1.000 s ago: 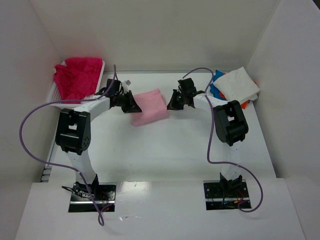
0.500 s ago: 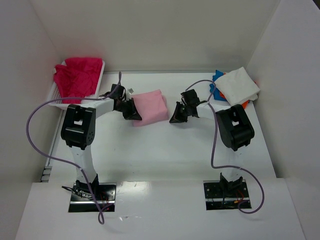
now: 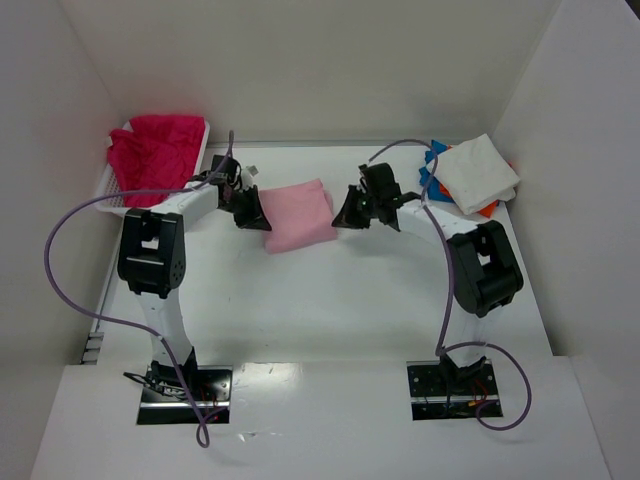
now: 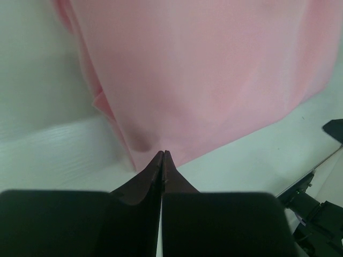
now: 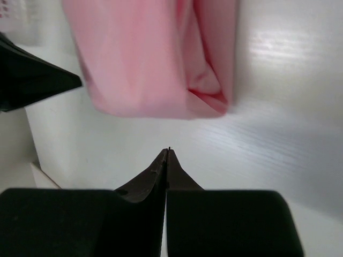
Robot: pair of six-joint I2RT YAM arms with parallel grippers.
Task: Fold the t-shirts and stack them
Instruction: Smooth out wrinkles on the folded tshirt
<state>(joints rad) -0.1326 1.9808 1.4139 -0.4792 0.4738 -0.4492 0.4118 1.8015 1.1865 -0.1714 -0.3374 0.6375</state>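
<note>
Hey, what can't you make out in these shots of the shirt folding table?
- Top view: the blue shirt and orange shirt lie mostly under the white shirt; their folds are hidden.
- Top view: anything in the basket under the magenta shirt.
- Left wrist view: whether the left gripper touches the pink shirt; blurred close-up.

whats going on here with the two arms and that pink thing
Two robot arms are folding t-shirts. A folded light pink shirt lies mid-table, with the left tool shut at its left edge and the right tool shut just off its right edge, not touching. Magenta-red shirts sit crumpled in the white basket at the far left; a white shirt tops a blue and orange pile at the far right.
</note>
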